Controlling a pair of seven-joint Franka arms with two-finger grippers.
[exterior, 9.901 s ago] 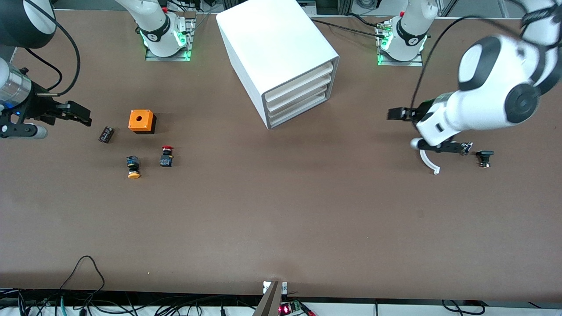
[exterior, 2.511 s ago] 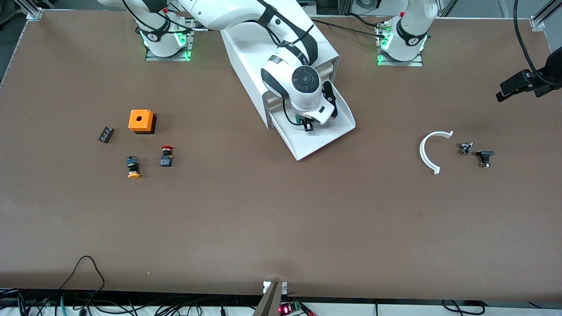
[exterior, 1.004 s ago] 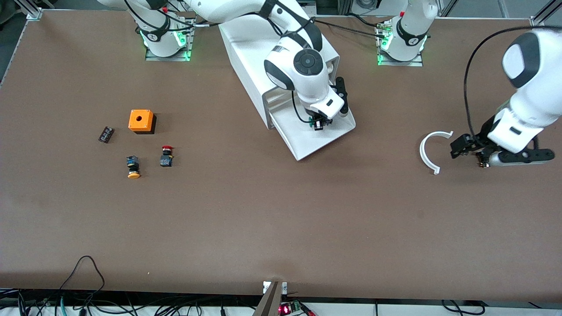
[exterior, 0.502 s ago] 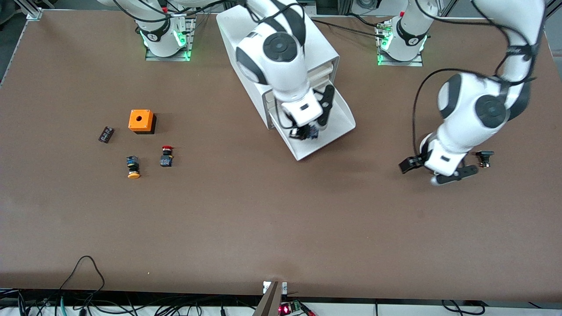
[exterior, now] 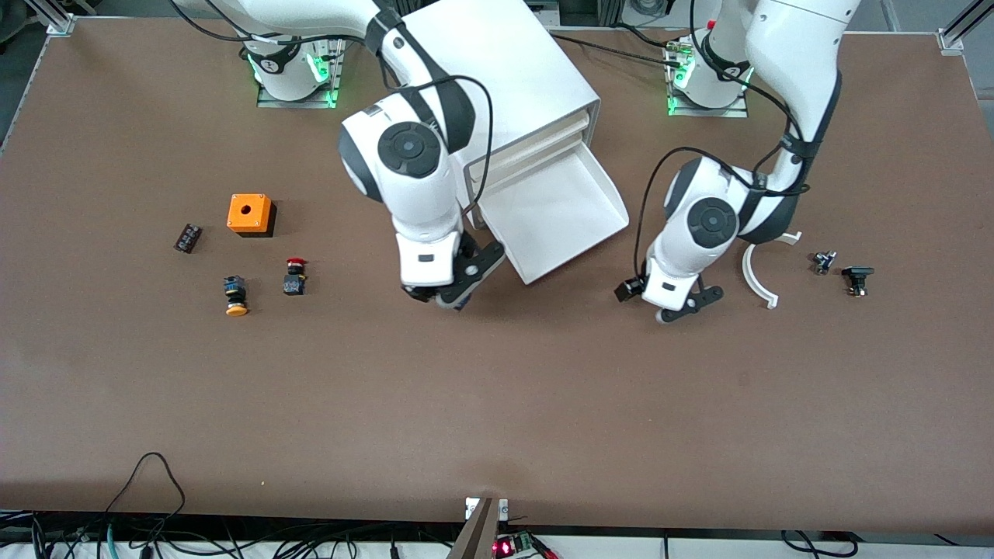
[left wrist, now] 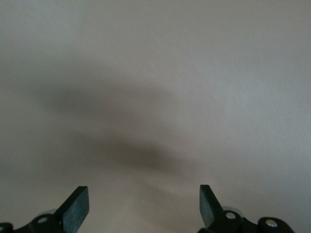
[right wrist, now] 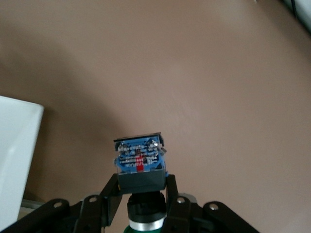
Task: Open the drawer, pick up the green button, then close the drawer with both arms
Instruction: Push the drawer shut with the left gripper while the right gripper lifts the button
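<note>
The white cabinet [exterior: 497,78] stands at the middle back of the table. Its bottom drawer [exterior: 571,225] is pulled out and its tray shows nothing inside. My right gripper [exterior: 446,299] hangs over the bare table beside the drawer's front corner. In the right wrist view it [right wrist: 139,187] is shut on the button [right wrist: 139,165], whose blue-black body points away and whose green cap sits between the fingers. My left gripper [exterior: 668,304] is over the table near the drawer, toward the left arm's end. In the left wrist view it [left wrist: 143,199] is open and empty.
An orange box [exterior: 250,213], a small black part [exterior: 187,237], a red-capped button [exterior: 294,276] and an orange-yellow-capped button [exterior: 235,297] lie toward the right arm's end. A white curved piece [exterior: 757,272] and two small dark parts [exterior: 856,279] lie toward the left arm's end.
My right gripper has come out of the drawer with the button and now hangs over the table by the drawer's corner. My left gripper has moved closer to the drawer.
</note>
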